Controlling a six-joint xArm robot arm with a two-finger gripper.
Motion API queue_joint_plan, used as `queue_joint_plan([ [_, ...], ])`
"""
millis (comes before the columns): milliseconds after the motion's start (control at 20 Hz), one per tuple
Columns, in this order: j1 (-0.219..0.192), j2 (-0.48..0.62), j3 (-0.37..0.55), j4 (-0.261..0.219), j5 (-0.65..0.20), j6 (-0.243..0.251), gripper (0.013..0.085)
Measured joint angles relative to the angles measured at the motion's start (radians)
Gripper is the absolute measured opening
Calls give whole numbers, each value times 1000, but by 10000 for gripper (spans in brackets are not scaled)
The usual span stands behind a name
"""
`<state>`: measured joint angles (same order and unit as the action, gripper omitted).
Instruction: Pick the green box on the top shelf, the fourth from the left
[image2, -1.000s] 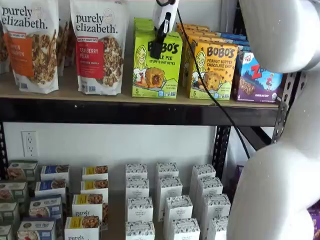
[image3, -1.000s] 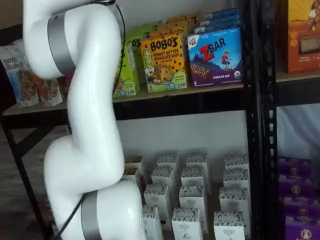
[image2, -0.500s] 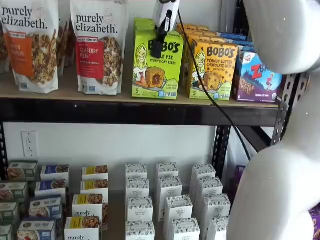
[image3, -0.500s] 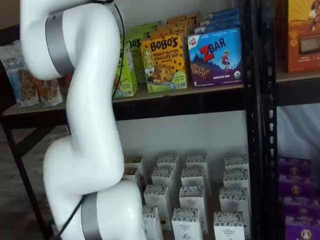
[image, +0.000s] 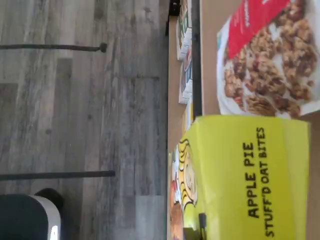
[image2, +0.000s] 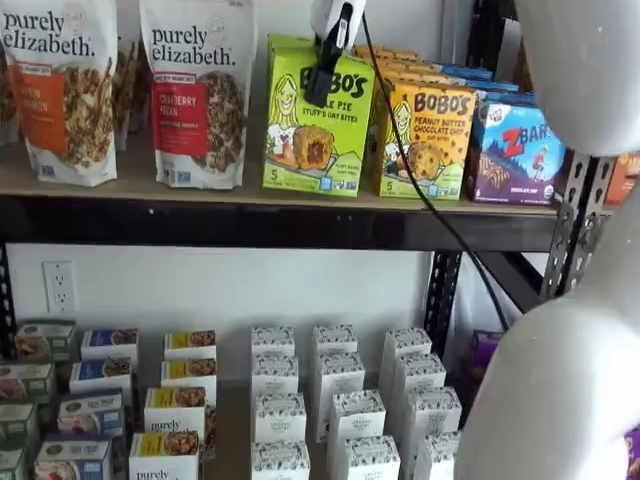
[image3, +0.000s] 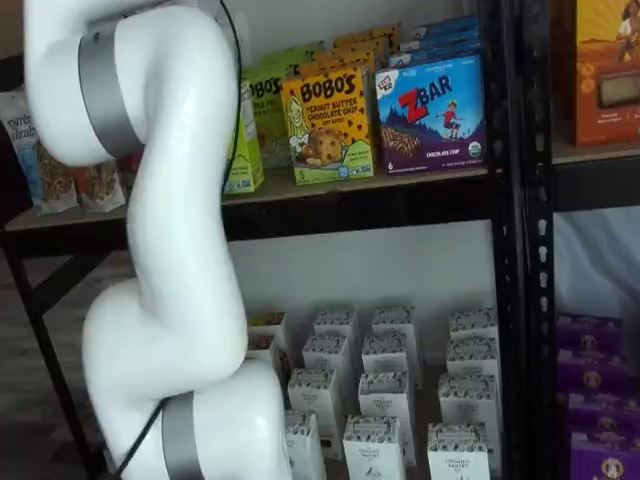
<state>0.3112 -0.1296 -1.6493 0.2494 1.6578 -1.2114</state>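
Here the white arm (image3: 160, 250) fills the foreground in both shelf views, a tall pale column between the cameras and the rack. Beyond it, in a shelf view, the gripper (image2: 322, 88) hangs from the upper edge with a black cable trailing beside it, its black fingers closed on the upper front of the green box (image2: 318, 117). The box is tilted — its top leans forward and to the right, out of line with the row behind it — while its lower edge sits at the front of the top shelf (image2: 250, 222). The wrist view shows the same carton close up, its lime-green panel reading "APPLE PIE STUFF'D OAT BITES", with the grey plank floor far below.

Just beside it on the right stands the yellow-orange Bobo's box (image2: 428, 140), upright, and past that the blue Zbar box (image2: 518, 152). On the other side are two Purely Elizabeth granola bags (image2: 198, 90), the nearer one with a red label. In the other shelf view the arm hides most of the green carton; only a sliver of its side shows.

Further down and back, the lower shelf carries rows of small white cartons (image2: 340, 400).
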Motion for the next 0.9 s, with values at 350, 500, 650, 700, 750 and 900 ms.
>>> queue_joint_plan([
  [350, 19, -81, 53, 7, 15, 26, 290],
  [500, 25, -119, 76, 11, 21, 36, 290],
  [650, 32, -142, 88, 7, 36, 45, 290],
  [700, 35, -152, 95, 5, 38, 49, 290],
  [750, 38, -161, 101, 4, 39, 52, 290],
  [900, 48, -185, 119, 3, 44, 63, 290],
])
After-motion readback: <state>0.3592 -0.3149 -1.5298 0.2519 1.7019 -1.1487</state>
